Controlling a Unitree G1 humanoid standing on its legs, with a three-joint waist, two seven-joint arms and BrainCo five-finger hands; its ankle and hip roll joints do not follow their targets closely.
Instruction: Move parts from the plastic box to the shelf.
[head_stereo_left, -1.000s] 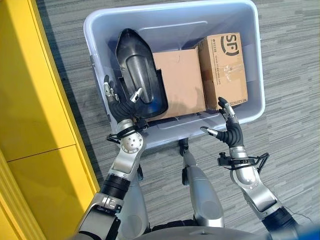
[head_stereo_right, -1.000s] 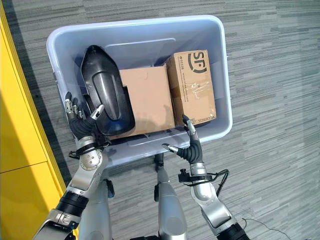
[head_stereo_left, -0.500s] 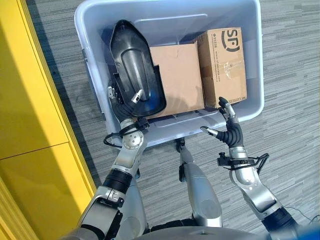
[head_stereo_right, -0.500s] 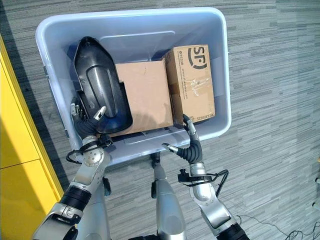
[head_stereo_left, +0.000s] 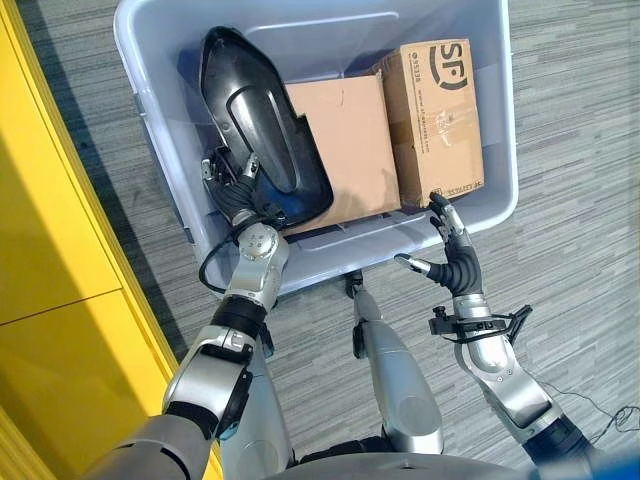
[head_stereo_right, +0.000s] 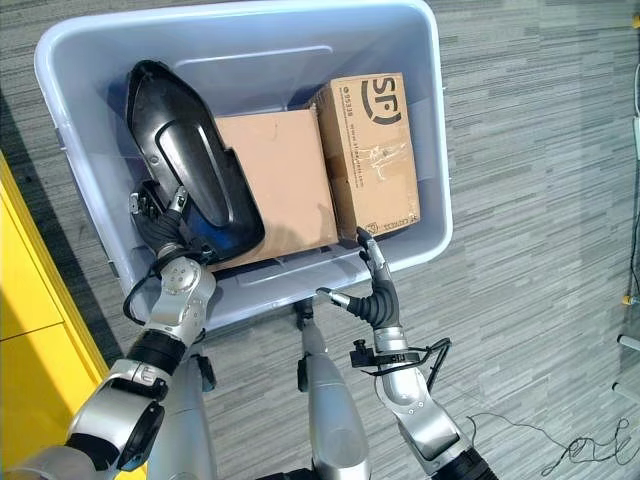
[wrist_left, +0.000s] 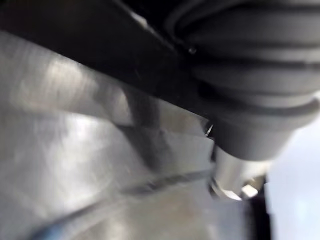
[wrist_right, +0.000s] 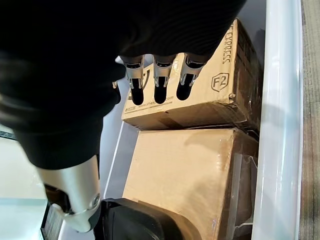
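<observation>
Silver-grey arms, dark ribbed wrist covers

The fingers of the left hand (head_stereo_left: 232, 190) are tucked under the near edge of the black moulded part (head_stereo_left: 262, 135), so whether they are curled round it cannot be told; the left wrist view is blurred at close range and nothing of the grip can be made out there. The far rim of the plastic box (head_stereo_left: 150, 120) is cut off by the top edge in the left eye view. The left part of the plain cardboard box (head_stereo_right: 280, 180) is covered by the black part. The floor of the plastic box is largely hidden beneath the printed cardboard box (head_stereo_right: 375, 150) and its neighbours. The yellow shelf unit (head_stereo_left: 60, 300) is cut off by the left edge.
</observation>
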